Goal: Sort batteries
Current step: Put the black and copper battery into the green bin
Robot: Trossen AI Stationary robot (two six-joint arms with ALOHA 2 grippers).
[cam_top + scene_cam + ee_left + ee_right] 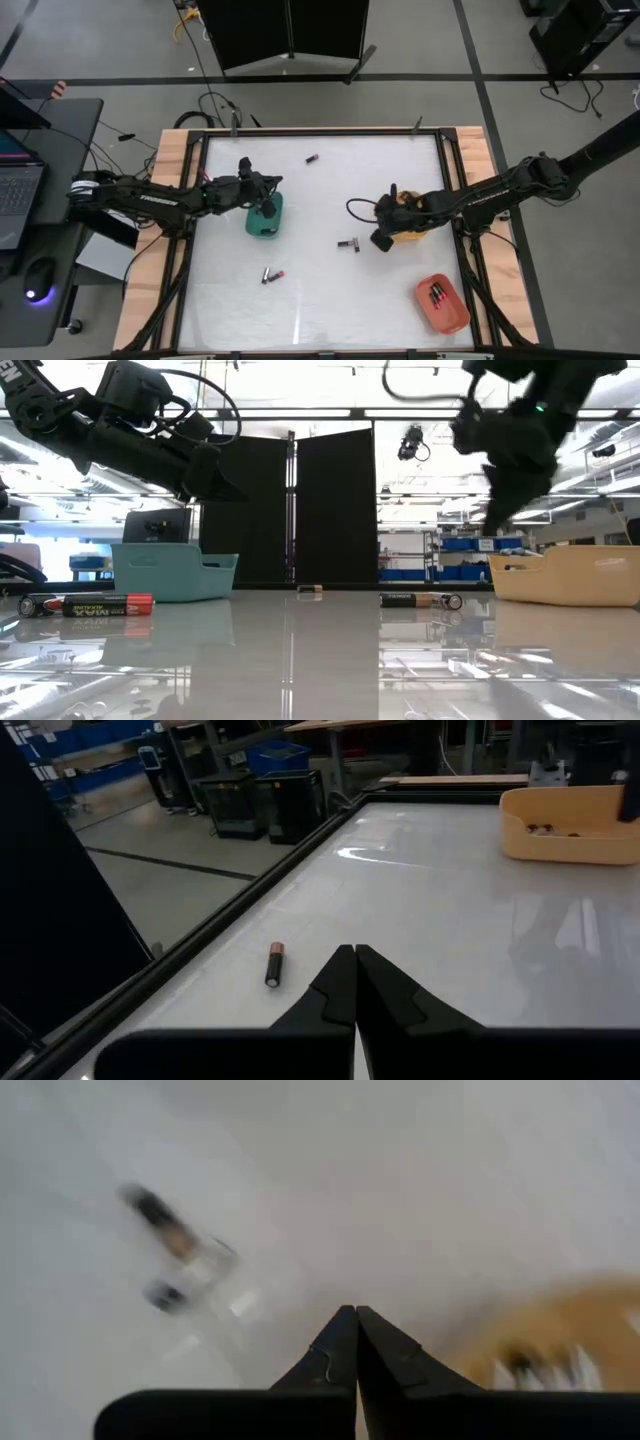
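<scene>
Now your right gripper [381,240] hangs at the yellow tray [412,234], jaws together and empty; left gripper [268,207], jaws together too, sits over the green tray [262,226]. Go for the battery [348,244] on the counter [330,300]: part the jaws before you descend.

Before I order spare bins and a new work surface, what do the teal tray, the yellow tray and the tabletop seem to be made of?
The teal tray and the yellow tray look like moulded plastic: even matte colour, thin walls, rounded rims. The tabletop looks like a smooth glossy white sheet, perhaps laminate or acrylic: it mirrors the ceiling lights and the batteries lying on it.
</scene>
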